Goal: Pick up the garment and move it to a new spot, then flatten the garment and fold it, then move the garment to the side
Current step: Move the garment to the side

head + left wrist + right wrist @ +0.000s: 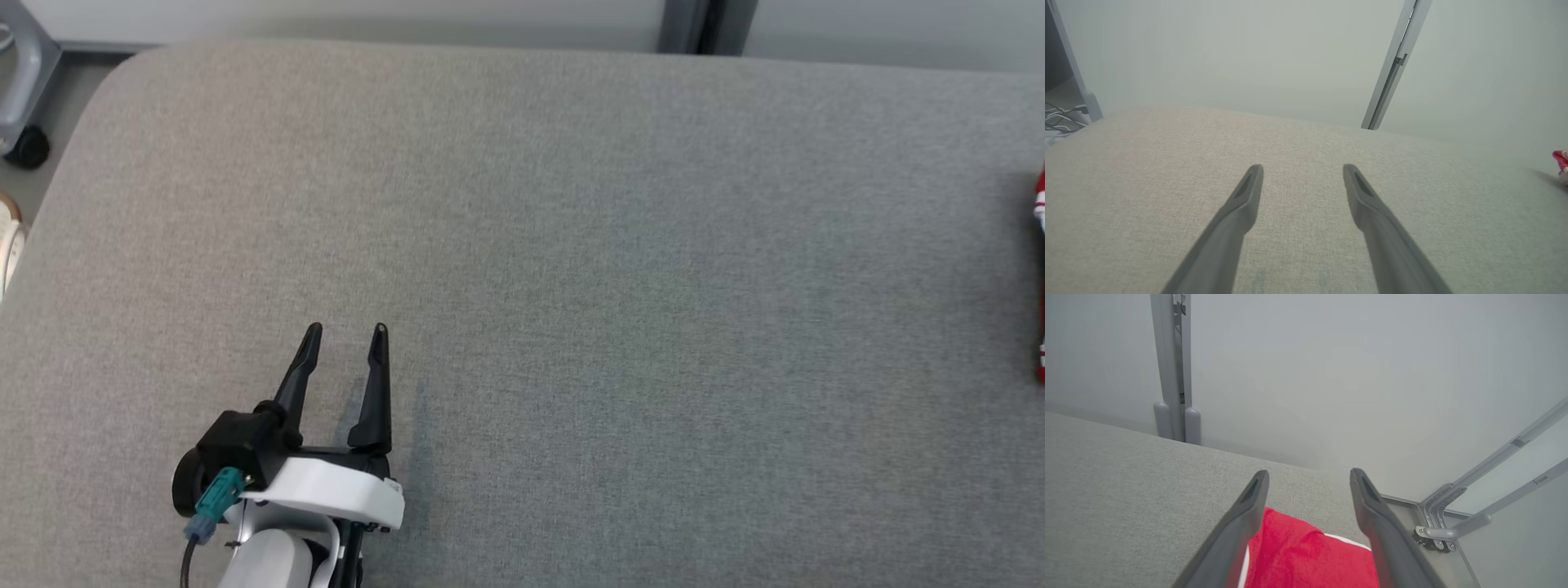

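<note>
- The tabletop (571, 245) is a broad slab covered in grey woven cloth with a fine, even weave; its corner at 10 o'clock in the head view is rounded.
- A pale, smooth, matte wall (1351, 375) rises behind it, with a straight grey metal post (1171, 375) at 11 o'clock in the right wrist view.
- Grey metal tubes meet in a riveted bracket (1437, 531) at 4 o'clock in the right wrist view.
- The garment (1310, 555), red, soft and slightly fuzzy with a white stripe along its edges, lies on the tabletop near its far right corner. In the head view a sliver of it shows at the 3 o'clock edge.
- The left gripper (347, 333) sits at 7 o'clock in the head view, a white glossy shell carrying two long, tapered, matte black fingers spread apart over bare cloth, well apart from the garment.
- The right gripper (1309, 475) has its fingers spread wide, the garment showing between them at 6 o'clock; they pinch nothing, and I cannot tell whether they touch the fabric.
- A small teal plug (214, 498) sits on the left wrist at 8 o'clock.
</note>
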Tool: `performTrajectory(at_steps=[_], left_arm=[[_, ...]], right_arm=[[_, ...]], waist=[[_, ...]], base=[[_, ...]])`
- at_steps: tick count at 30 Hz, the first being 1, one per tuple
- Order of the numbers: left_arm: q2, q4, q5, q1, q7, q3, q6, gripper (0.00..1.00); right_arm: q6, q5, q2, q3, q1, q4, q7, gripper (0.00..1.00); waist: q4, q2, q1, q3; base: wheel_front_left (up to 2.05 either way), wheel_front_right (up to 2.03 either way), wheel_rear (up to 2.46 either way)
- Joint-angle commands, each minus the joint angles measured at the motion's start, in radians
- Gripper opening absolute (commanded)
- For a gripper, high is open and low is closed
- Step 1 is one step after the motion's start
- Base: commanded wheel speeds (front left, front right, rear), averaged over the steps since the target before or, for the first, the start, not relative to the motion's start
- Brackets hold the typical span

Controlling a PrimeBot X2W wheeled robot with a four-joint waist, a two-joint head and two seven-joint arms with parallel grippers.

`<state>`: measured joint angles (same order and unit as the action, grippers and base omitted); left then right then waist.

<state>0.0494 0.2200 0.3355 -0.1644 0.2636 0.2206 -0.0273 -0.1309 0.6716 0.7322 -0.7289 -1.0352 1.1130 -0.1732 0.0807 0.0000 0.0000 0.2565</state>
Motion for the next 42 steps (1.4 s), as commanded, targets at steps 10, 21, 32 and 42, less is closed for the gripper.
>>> performTrajectory(at_steps=[10,21,32,42], left_arm=[[0.004,-0.053,-0.002,0.058,0.001,-0.094,0.004,1.0],[0.004,-0.108,-0.008,0.105,0.001,-0.145,0.005,1.0],[0.003,-0.122,-0.049,0.164,0.001,-0.161,0.017,1.0],[0.004,-0.116,-0.066,0.186,0.001,-0.147,0.04,1.0]], right_arm=[[0.0,0.095,-0.117,0.065,0.18,-0.291,-0.092,1.0],[0.0,-0.148,-0.314,0.513,0.615,-0.752,-0.092,1.0],[0.0,-0.473,-0.556,0.737,0.93,-0.961,-0.092,1.0],[0.0,-0.549,-0.66,0.775,1.004,-1.02,-0.092,1.0]], waist=[[-0.066,0.0,0.0,-0.141],[-0.088,0.0,0.0,-0.21],[-0.106,0.0,0.0,-0.226],[-0.109,0.0,0.0,-0.227]], base=[[0.0,0.0,0.0],[0.0,0.0,0.0],[0.0,0.0,0.0],[0.0,0.0,0.0]])
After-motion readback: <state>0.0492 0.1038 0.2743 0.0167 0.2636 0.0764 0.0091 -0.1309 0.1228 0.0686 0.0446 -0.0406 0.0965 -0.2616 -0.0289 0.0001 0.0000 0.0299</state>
